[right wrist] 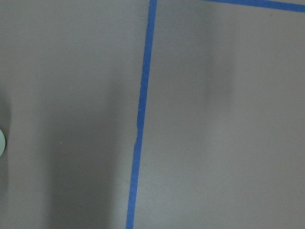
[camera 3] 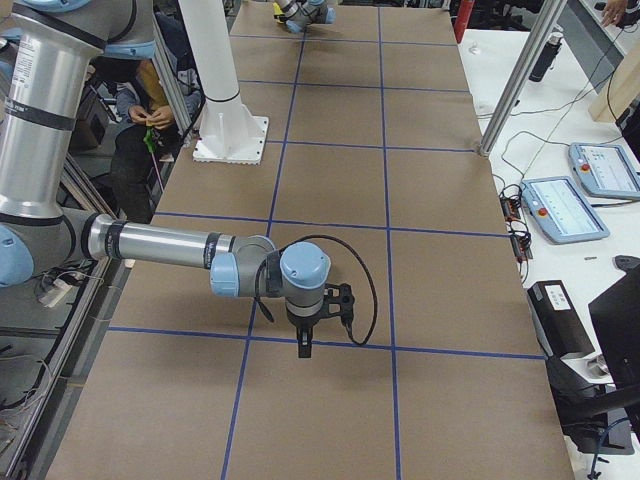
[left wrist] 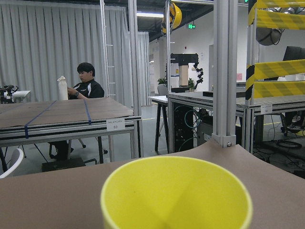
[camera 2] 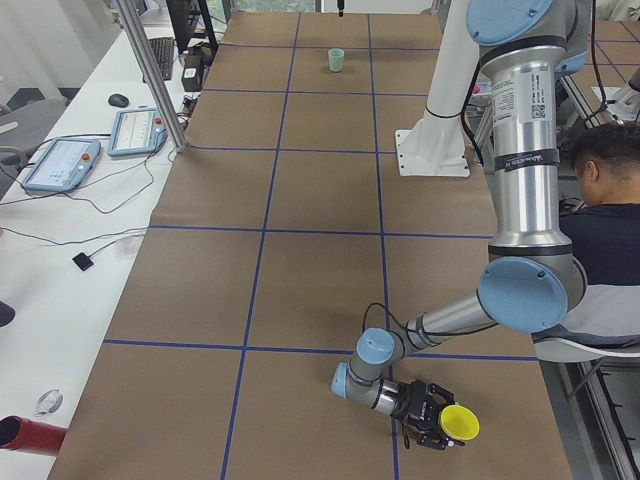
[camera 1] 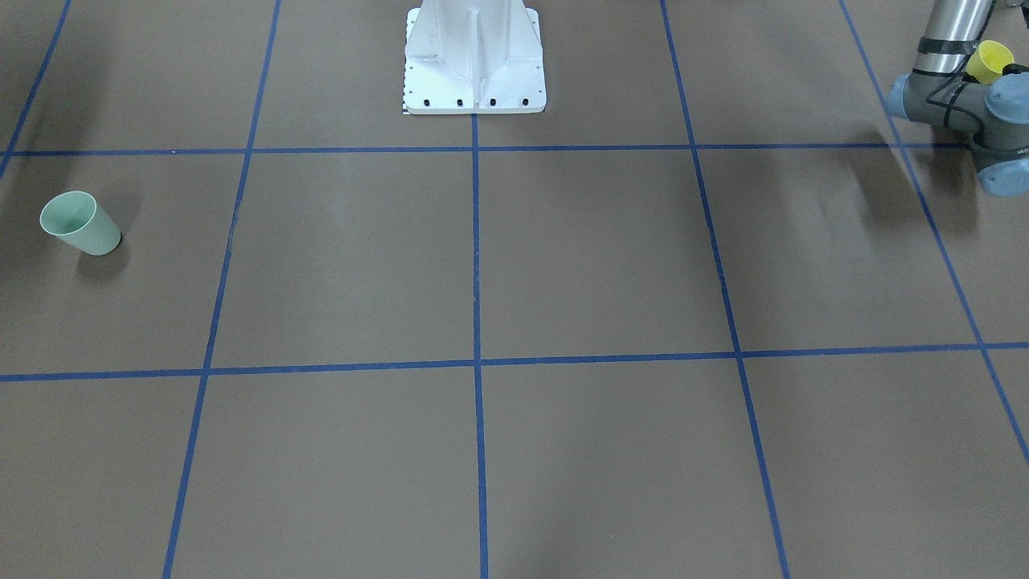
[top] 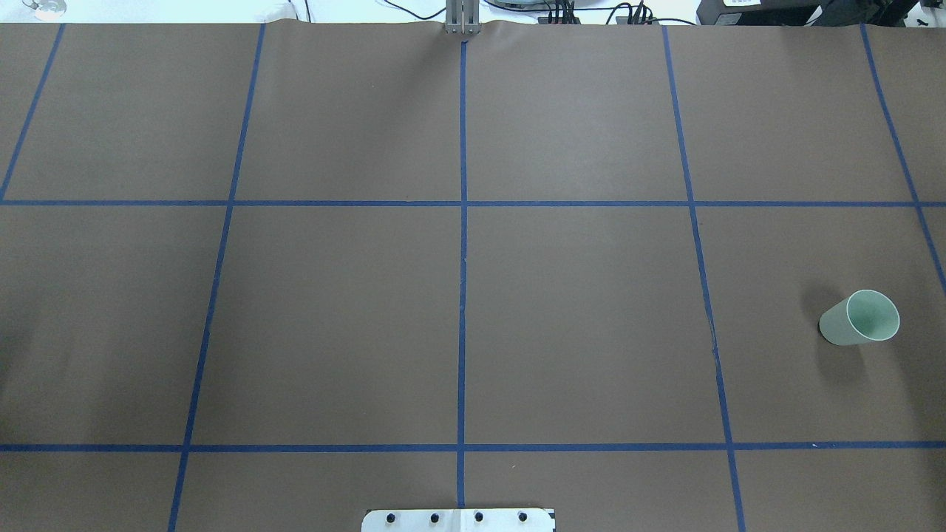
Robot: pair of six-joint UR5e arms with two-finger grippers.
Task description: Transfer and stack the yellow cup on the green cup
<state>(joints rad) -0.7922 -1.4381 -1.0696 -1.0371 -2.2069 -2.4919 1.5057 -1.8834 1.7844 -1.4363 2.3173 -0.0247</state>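
The yellow cup (camera 2: 461, 423) stands near the table's robot-side edge at the left end, mouth up. It fills the lower middle of the left wrist view (left wrist: 176, 195) and peeks from behind the left arm (camera 1: 957, 100) in the front view (camera 1: 990, 59). My left gripper (camera 2: 443, 427) lies level with its fingers at the cup; I cannot tell if it is open or shut. The green cup (top: 860, 318) stands alone at the right end (camera 1: 79, 223). My right gripper (camera 3: 303, 347) points down over bare table; it is open.
The brown table cover carries a grid of blue tape (top: 463, 295). The robot's white base (camera 1: 474, 60) stands at the middle of the robot-side edge. A seated person (camera 2: 610, 230) is beside the table. Tablets (camera 2: 60, 165) lie on the side bench.
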